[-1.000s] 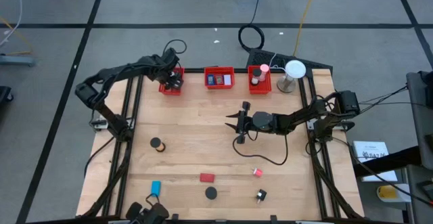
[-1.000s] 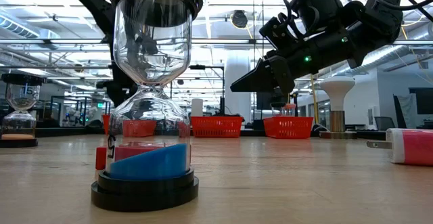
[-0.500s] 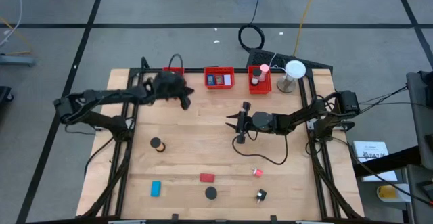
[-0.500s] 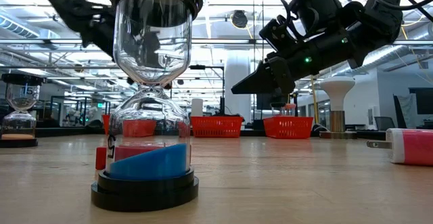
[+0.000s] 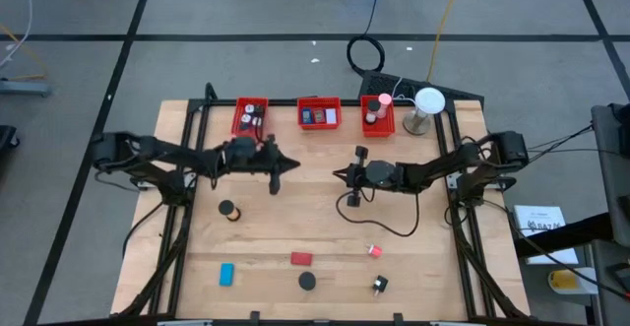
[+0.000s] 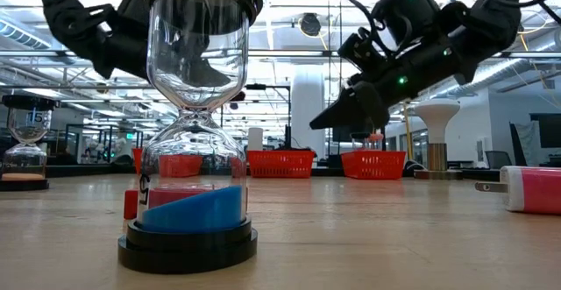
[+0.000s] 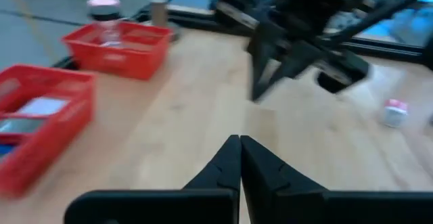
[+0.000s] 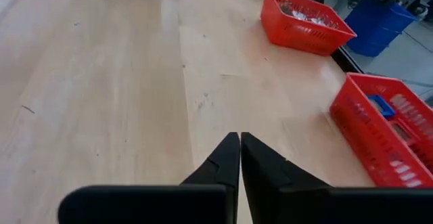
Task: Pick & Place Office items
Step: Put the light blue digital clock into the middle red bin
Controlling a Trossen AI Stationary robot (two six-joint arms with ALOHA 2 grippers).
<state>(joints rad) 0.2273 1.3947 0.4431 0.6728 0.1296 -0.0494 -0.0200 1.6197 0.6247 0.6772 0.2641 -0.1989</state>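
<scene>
While both arms hung empty over the middle of the table, these were the readings, view by view.

High view: the left gripper [image 5: 277,164] and right gripper [image 5: 341,174] faced each other above bare wood, jaws pressed together, holding nothing. Items lay well apart along the near side: a black-capped hourglass [image 5: 227,209], a blue block [image 5: 226,273], a red block [image 5: 300,258], a second hourglass farther back at the left, a pink bit [image 5: 375,250] and a black clip [image 5: 380,285]. Three red bins [image 5: 318,100] stood at the far edge, a white lamp [image 5: 427,102] beside them.

Step, as judged: each arm needed to pick one item, open its jaws before descending, and straddle it squarely; the tall hourglasses looked likely to slip from a shallow pinch.

Low view: an hourglass [image 6: 188,123] with blue sand filled the foreground on the pale wooden table [image 6: 368,229]; a pink-and-white plug-like item [image 6: 530,189] lay at the right edge. Behind ran an industrial hall with ducts and bright ceiling lights.

Left wrist view: closed fingertips [image 7: 230,158] pointed toward the right arm; two bins and the pink bit showed, blurred.

Right wrist view: closed fingertips [image 8: 231,158] hung over scuffed plank, two bins beyond.
</scene>
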